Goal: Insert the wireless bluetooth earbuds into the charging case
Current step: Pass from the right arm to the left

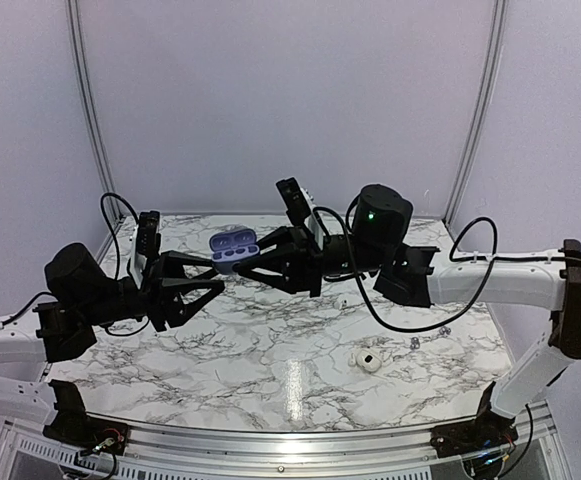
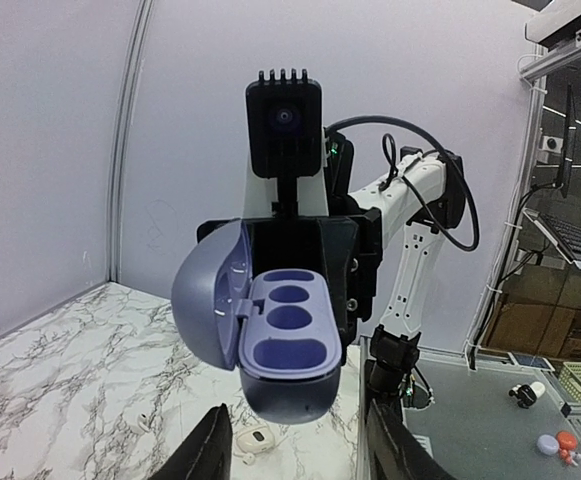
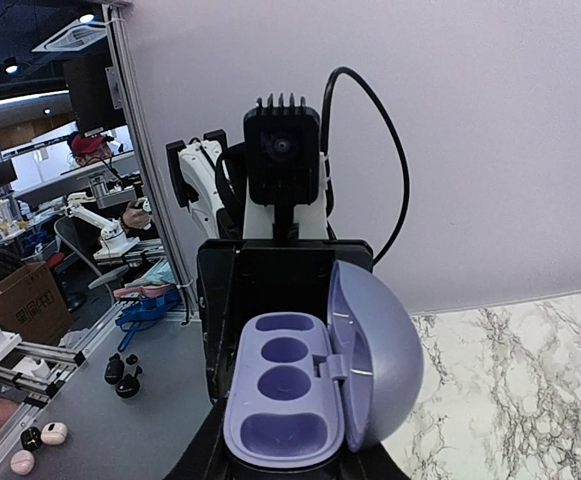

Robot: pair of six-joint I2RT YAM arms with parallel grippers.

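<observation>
The charging case is a lavender clamshell held in mid-air above the table's far middle, lid swung open. My right gripper is shut on its base. In the right wrist view the case shows several hollows, all empty, between my fingers. My left gripper faces it from the other side, jaws open, fingers just short of the case and not touching it. A round white object with a dark centre lies on the marble at the front right, an earbud nearer the middle.
The marble table is walled by pale panels at the back and sides. Two tiny dark bits lie near the right arm. The right arm's cable hangs low over the table.
</observation>
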